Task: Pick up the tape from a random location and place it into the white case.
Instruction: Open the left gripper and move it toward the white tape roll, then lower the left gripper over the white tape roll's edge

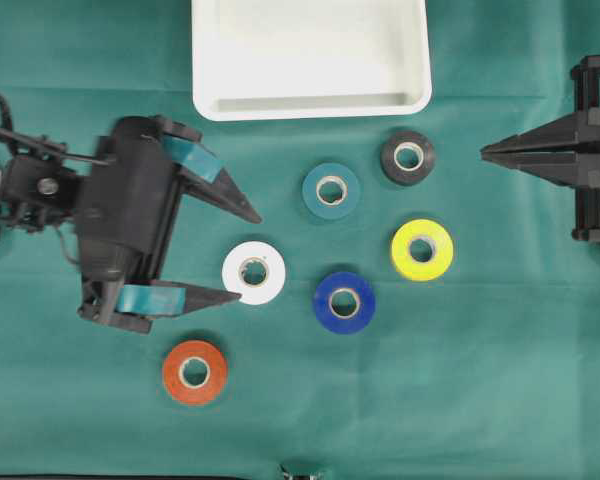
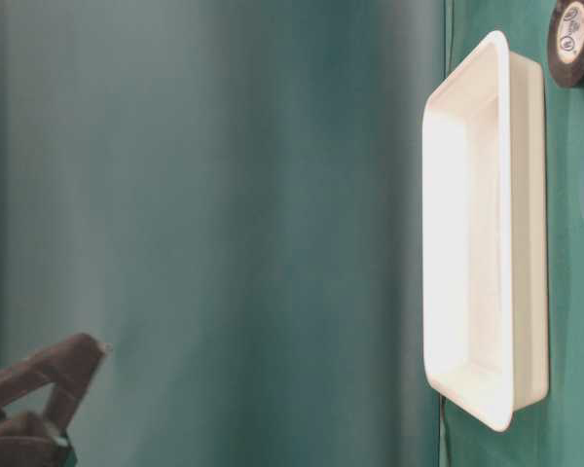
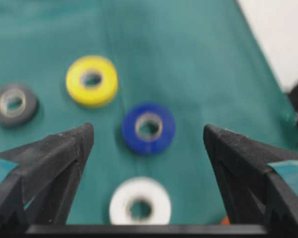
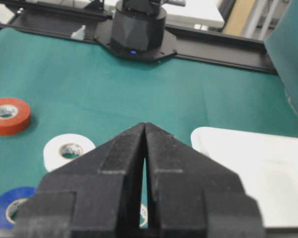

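Left claw point(image 1: 242, 254) spread wide, empty, white tape roll point(image 1: 254, 272) just beyond its tips

We note even, bright light overhead; soft shadows. White case point(image 2: 482, 224) glares in table-level view. Rolls ahead of left gripper point(image 3: 148, 136) blurred, defocused.

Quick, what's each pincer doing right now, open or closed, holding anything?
Left pincer: open wide, holding nothing, the white tape roll between its tips.
Right pincer: closed, empty.
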`<move>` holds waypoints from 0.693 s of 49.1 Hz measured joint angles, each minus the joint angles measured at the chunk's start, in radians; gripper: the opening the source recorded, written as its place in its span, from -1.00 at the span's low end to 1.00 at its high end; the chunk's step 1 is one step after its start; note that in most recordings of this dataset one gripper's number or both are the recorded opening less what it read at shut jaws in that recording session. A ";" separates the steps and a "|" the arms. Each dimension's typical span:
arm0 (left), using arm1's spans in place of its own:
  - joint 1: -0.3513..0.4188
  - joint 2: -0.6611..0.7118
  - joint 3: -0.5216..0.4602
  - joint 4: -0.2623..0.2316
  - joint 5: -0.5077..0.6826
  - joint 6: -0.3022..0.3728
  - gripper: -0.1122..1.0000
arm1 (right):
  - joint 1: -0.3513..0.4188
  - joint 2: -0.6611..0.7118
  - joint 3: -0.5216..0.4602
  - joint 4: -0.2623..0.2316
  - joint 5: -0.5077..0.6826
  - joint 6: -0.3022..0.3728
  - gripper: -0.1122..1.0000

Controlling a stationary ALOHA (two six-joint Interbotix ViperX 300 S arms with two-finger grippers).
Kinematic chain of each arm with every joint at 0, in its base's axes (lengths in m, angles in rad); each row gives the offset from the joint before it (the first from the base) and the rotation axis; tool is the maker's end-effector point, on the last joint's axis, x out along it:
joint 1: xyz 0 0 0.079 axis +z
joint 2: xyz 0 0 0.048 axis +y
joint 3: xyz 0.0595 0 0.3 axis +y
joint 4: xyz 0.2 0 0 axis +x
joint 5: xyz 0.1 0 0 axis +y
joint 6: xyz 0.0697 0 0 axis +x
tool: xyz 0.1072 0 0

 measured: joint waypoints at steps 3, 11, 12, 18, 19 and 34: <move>0.009 0.025 -0.043 0.000 0.081 0.000 0.99 | 0.000 0.002 0.000 -0.002 0.002 0.000 -0.80; 0.018 0.094 -0.149 0.000 0.268 -0.002 0.99 | 0.000 0.003 -0.002 0.000 0.008 0.002 -0.80; 0.018 0.101 -0.161 0.000 0.288 -0.002 0.99 | 0.000 0.005 -0.002 0.000 0.011 0.002 -0.80; 0.018 0.132 -0.222 0.000 0.391 0.000 0.99 | 0.000 0.005 -0.005 0.002 0.017 0.002 -0.80; 0.018 0.137 -0.233 0.000 0.410 0.000 0.99 | 0.000 0.005 -0.006 0.002 0.018 0.002 -0.80; 0.018 0.192 -0.347 -0.002 0.565 0.006 0.99 | 0.000 0.014 -0.015 0.002 0.023 0.000 -0.80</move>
